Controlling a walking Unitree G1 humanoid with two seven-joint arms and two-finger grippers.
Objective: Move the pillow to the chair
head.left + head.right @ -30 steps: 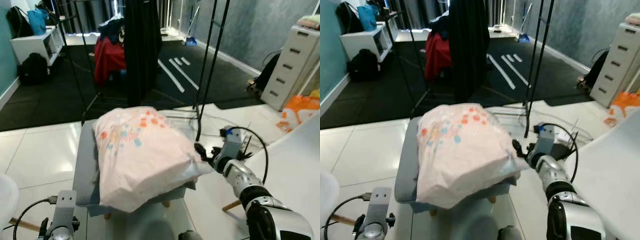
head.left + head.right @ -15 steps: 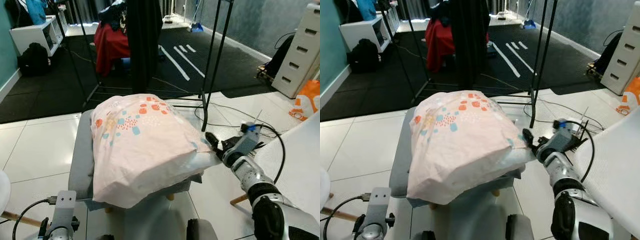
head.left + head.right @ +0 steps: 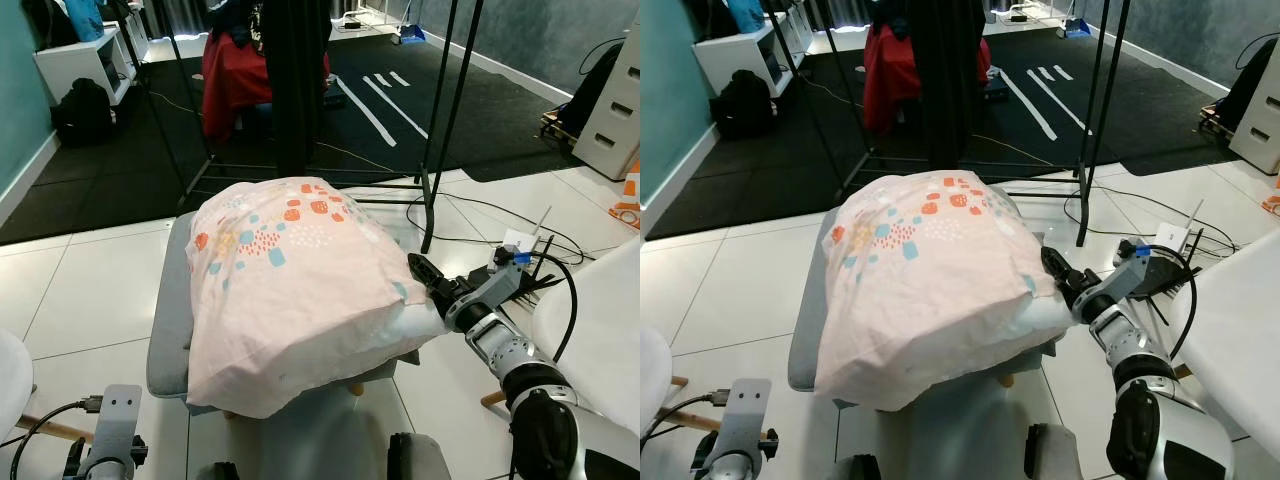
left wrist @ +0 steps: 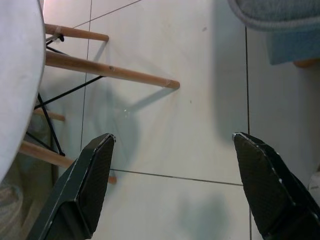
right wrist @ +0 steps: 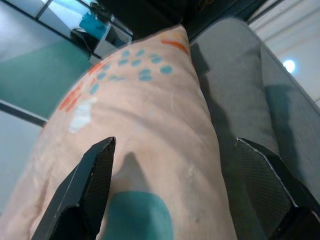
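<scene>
Black, two long fingers (image 5: 90, 195) of the right gripper (image 3: 428, 278): spread wide in the right wrist view, one to each side of the pillow's end, with nothing clamped between them. In the head views the tips sit at the pillow's right-hand corner, touching or just short of the fabric; which of the two cannot be told.

Pillow (image 3: 290, 290): pale pink cotton case printed with orange, red and teal dots and patches near its far end. Plump and creased, it lies across a grey upholstered stool (image 3: 172, 300) and overhangs the near edge. No readable writing or brand on the case.

Right arm (image 3: 510, 360): silver, jointed, with a black cable looping above the wrist; it reaches in from the right.

Left gripper (image 4: 175, 185): black fingers held wide apart, holding nothing, pointing down at white floor tiles (image 4: 165, 130). Beside it stand the wooden legs (image 4: 107, 72) of a white chair (image 4: 17, 75), whose seat edge curves along one side of the wrist view. The left arm hangs low at the near left.

Surroundings: a black metal clothes rack (image 3: 440, 110) stands behind the stool, a dark garment (image 3: 295, 80) hanging from it. Red cloth (image 3: 235, 75) is heaped further back on a dark carpet (image 3: 120, 170). A black backpack (image 3: 80, 110) lies beside a white shelf unit (image 3: 85, 60). Cables and a small white device (image 3: 520, 243) lie on the tiles to the right.
</scene>
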